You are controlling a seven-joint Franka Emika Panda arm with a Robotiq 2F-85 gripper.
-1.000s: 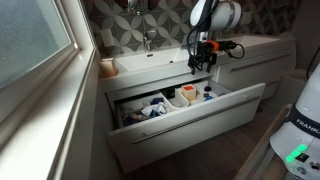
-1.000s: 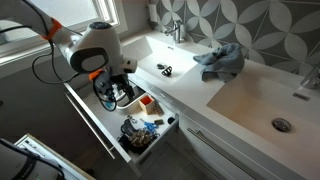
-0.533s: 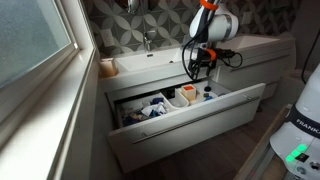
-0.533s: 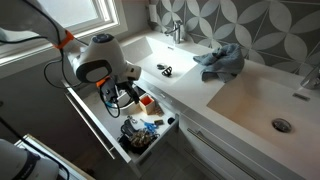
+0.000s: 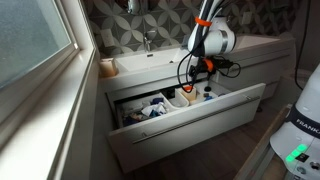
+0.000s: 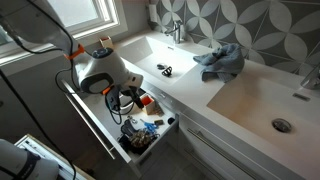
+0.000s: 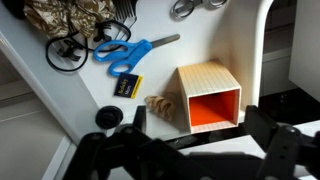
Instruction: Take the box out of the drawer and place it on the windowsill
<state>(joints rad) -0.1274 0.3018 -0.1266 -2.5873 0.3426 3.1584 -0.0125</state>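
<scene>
**Box grab coming up**

Box (image 7: 205, 80) sits in the drawer (image 7: 215, 35), just ahead of the gripper (image 7: 190, 148), whose jaws are spread and empty. It looks like light, hollow cardboard, so I'd pinch the flat side walls gently. Probably crushes easily.

Daylight from the frosted window (image 5: 35, 35) leaves the room dim, both exterior views soft and grainy, the wrist view brighter, its dark foreground blurred.

- The tool (image 7: 190, 150), its jaws spread wide, has nothing between it and the box (image 7: 208, 82).
- A white divider (image 7: 262, 45) stands just beside the box.
- On the box's other side sits a small shell-like piece (image 7: 158, 104); scissors (image 7: 125, 52) lie beyond it on bare drawer (image 7: 200, 38) floor.
</scene>
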